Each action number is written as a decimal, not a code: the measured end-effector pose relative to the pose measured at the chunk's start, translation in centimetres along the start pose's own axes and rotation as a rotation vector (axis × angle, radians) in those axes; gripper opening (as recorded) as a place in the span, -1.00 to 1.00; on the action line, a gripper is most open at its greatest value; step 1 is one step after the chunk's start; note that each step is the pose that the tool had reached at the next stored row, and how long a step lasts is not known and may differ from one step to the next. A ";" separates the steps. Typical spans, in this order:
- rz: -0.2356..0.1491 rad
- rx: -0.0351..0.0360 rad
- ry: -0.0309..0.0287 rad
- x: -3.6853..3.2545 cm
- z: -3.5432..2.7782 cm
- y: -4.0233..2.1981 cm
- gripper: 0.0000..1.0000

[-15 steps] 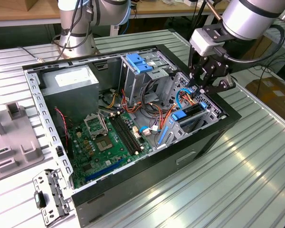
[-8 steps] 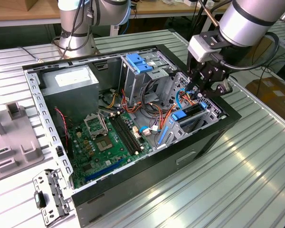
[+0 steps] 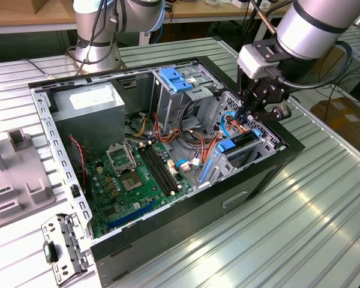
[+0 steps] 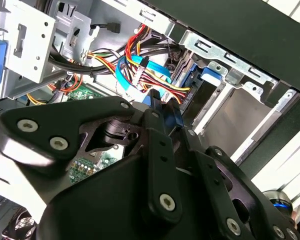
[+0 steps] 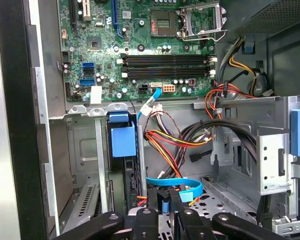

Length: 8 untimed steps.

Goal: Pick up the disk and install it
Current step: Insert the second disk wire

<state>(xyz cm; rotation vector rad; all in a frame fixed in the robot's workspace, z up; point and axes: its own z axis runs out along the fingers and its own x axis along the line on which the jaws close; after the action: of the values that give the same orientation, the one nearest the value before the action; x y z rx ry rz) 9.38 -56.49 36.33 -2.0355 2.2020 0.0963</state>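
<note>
The gripper [image 3: 247,117] of black, bolted metal links is hanging inside the open computer case [image 3: 228,198]. Its slim fingers [image 5: 146,216] are standing narrow, closing on the end of a flat, glossy blue cable [image 5: 176,184] that is looping over the perforated steel floor of the case.

Just beside the gripper, the disk [image 5: 123,141] is sitting on edge in a slot of the dull grey sheet-metal drive cage [image 5: 82,150]. Its smooth blue plastic rail and tab are facing out and its dark slab is running down into the bay. In the exterior view the disk [image 3: 235,144] is showing near the front wall of the case.

A bundle of red, yellow, orange and black wires [image 5: 175,137] is curling past the cage. Beyond it the green motherboard [image 5: 140,45] is lying flat with long black memory slots and a square metal socket frame. Farther off a boxy grey power supply [image 3: 87,105] is filling a corner. The ribbed aluminium table [image 3: 312,228] is carrying the case.
</note>
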 end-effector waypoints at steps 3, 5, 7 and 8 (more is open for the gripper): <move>0.000 0.0000 0.0000 0.00 0.02 0.00 -0.58; 0.000 0.0000 0.0000 0.01 0.04 0.00 -0.58; 0.000 0.0000 0.0000 0.01 0.06 0.00 -0.58; 0.000 0.0000 0.0000 0.01 0.07 0.00 -0.58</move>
<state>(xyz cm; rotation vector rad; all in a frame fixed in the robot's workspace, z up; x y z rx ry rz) 9.38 -56.49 36.26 -2.0354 2.2021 0.0963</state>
